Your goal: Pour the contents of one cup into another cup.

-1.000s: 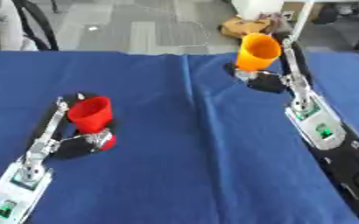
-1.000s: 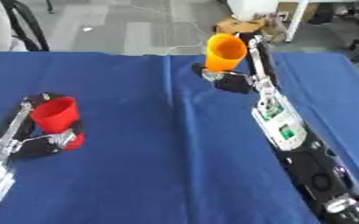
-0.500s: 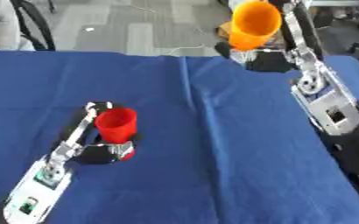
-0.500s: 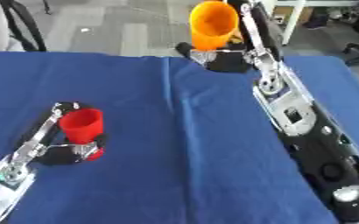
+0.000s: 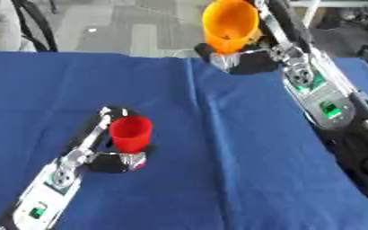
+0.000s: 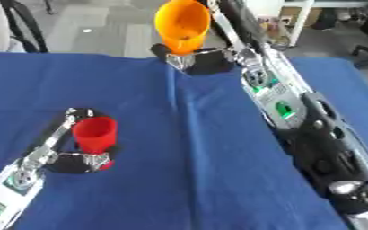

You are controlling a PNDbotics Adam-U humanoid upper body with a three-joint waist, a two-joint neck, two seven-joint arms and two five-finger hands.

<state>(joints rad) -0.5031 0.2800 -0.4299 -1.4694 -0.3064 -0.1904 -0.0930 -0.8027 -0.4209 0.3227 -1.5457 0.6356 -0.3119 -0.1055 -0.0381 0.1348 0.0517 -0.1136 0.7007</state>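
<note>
At the near left we see the left hand (image 5: 118, 158) reaching in from the lower left corner, its fingers (image 5: 103, 123) closed around the red cup (image 5: 130, 133). The red cup stands upright with its mouth facing up, held raised, clear of the blue cloth that covers the table (image 5: 218, 179). It is over the left half of the table, roughly midway between the near and far edges.

Moving right, a fold in the cloth runs from the far edge toward the near side, between the two cups.

At the far right we see the right hand (image 5: 246, 58) at the end of the right arm (image 5: 325, 105), which enters from the lower right. Its fingers are clasped around the lower part of the orange cup (image 5: 230, 24). The orange cup is held raised, clear of the table, above the far edge, mouth up and leaning slightly toward the camera so that its interior shows. We cannot make out its contents. The two cups are well apart.
</note>
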